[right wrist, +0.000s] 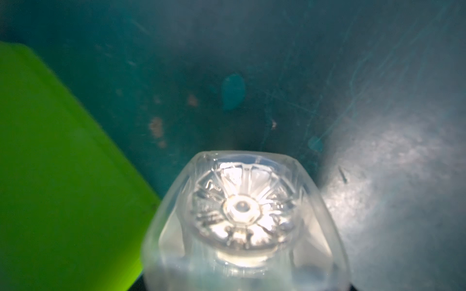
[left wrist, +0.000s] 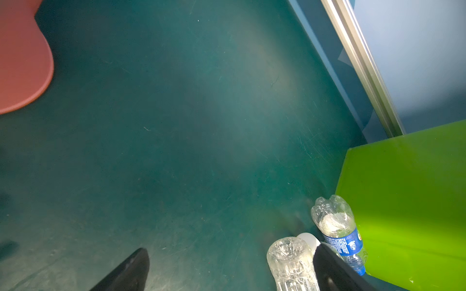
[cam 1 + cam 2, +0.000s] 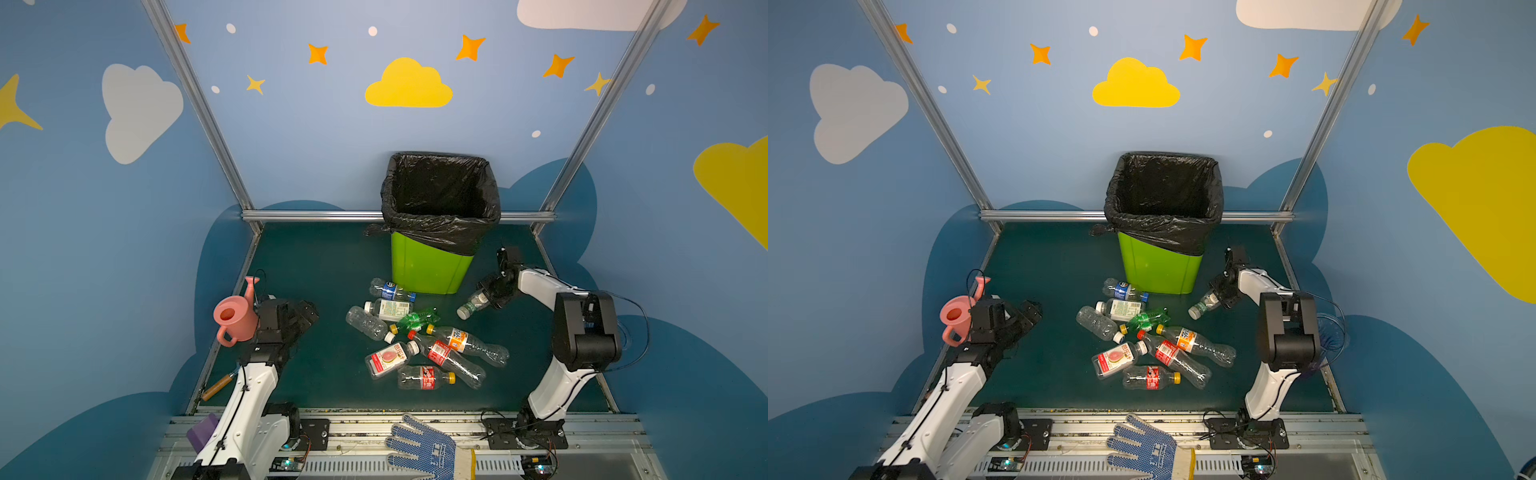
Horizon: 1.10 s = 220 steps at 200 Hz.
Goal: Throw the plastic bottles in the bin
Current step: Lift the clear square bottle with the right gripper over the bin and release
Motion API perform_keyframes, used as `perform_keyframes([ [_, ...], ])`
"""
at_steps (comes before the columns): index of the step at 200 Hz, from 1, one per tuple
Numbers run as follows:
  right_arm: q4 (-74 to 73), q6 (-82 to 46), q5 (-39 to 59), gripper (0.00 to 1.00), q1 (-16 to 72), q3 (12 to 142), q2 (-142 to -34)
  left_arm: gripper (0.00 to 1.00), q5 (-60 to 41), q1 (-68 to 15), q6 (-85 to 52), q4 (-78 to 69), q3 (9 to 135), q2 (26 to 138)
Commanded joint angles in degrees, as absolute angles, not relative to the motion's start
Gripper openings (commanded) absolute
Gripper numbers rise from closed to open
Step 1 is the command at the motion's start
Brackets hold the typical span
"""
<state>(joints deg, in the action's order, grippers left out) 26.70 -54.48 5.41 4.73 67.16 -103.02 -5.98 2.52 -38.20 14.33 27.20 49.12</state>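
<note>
Right wrist view fills with the base of the small clear white-capped plastic bottle (image 1: 242, 206), which my right gripper (image 3: 489, 296) grasps only at that end, just right of the tall lime-green bag-lined bin (image 3: 428, 268), so I fear it pivots loose before clearing the rim; left gripper (image 3: 305, 322) idles, jaws apart.

Lab booth: alu frame (image 3: 374, 215), mural walls (image 3: 311, 137).
</note>
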Motion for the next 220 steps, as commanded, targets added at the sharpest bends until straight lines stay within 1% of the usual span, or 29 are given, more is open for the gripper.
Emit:
perform_keyframes([
  [1,26.7,-53.6,5.4,0.38,3.9,69.2,-97.9,1.0,-5.8,2.7,-38.9,13.8,26.6,48.4],
  [18,26.3,-51.8,6.3,0.38,2.3,70.4,-94.3,1.0,-5.7,2.8,-39.5,13.2,26.2,48.5],
  [34,28.5,-48.0,7.0,0.39,-0.1,74.7,-90.1,1.0,-6.0,2.9,-40.4,12.3,25.9,49.1],
  [55,31.5,-42.3,7.1,0.39,-4.9,84.8,-82.8,1.0,-6.3,3.1,-41.8,11.9,26.1,50.7],
  [82,30.6,-35.9,6.5,0.43,-12.2,98.6,-72.5,1.0,-6.0,3.2,-44.2,11.5,25.5,51.9],
  [100,28.4,-35.1,6.6,0.46,-16.1,105.8,-68.6,1.0,-6.6,3.2,-46.2,10.8,25.0,52.5],
  [119,25.3,-37.9,8.7,0.47,-17.5,109.5,-68.4,1.0,-7.8,3.2,-47.6,11.6,25.3,53.1],
  [132,21.5,-42.1,13.5,0.47,-16.8,109.7,-70.8,1.0,-8.6,3.2,-47.8,12.9,25.7,53.3],
  [138,19.8,-43.4,14.8,0.45,-15.1,109.6,-72.5,1.0,-9.4,3.2,-47.8,12.8,25.8,53.4],
  [143,19.0,-43.1,14.6,0.45,-12.0,109.8,-74.4,1.0,-10.1,3.2,-48.0,12.4,25.5,53.6],
  [152,19.9,-38.4,12.4,0.44,-4.4,111.6,-78.8,1.0,-11.2,3.1,-49.0,11.3,24.8,53.8],
  [160,23.8,-33.6,10.9,0.46,2.6,116.8,-84.6,1.0,-11.8,2.9,-49.8,10.7,24.5,54.0],
  [171,31.4,-30.0,13.7,0.49,9.0,126.0,-94.9,1.0,-11.8,2.8,-50.8,10.4,24.2,54.2],
  [175,34.8,-29.3,14.6,0.5,10.8,131.1,-98.9,1.0,-11.8,2.7,-50.9,10.3,24.2,54.3],
  [184,44.1,-27.2,14.3,0.58,13.6,143.2,-107.5,1.0,-11.7,2.6,-51.3,10.6,24.3,54.1],
  [190,49.9,-26.3,12.9,0.69,14.8,152.0,-112.7,1.0,-11.8,2.5,-51.4,11.2,24.7,53.8],
  [191,50.7,-26.1,12.6,0.69,14.9,153.4,-114.1,1.0,-11.8,2.5,-51.4,11.3,24.7,53.7],
  [192,51.1,-25.9,12.4,0.72,15.0,154.8,-114.1,1.0,-11.8,2.5,-51.3,11.5,24.8,53.6],
  [198,54.8,-25.4,10.7,0.77,15.6,162.6,-118.1,1.0,-11.7,2.3,-51.1,12.5,25.3,52.9],
  [210,56.1,-25.1,8.6,0.85,16.0,171.5,-119.8,1.0,-11.8,2.1,-50.8,13.9,25.7,50.9],
  [220,52.9,-25.0,7.2,0.91,16.0,170.0,-116.4,1.0,-11.4,2.1,-50.8,14.4,25.6,49.1],
])
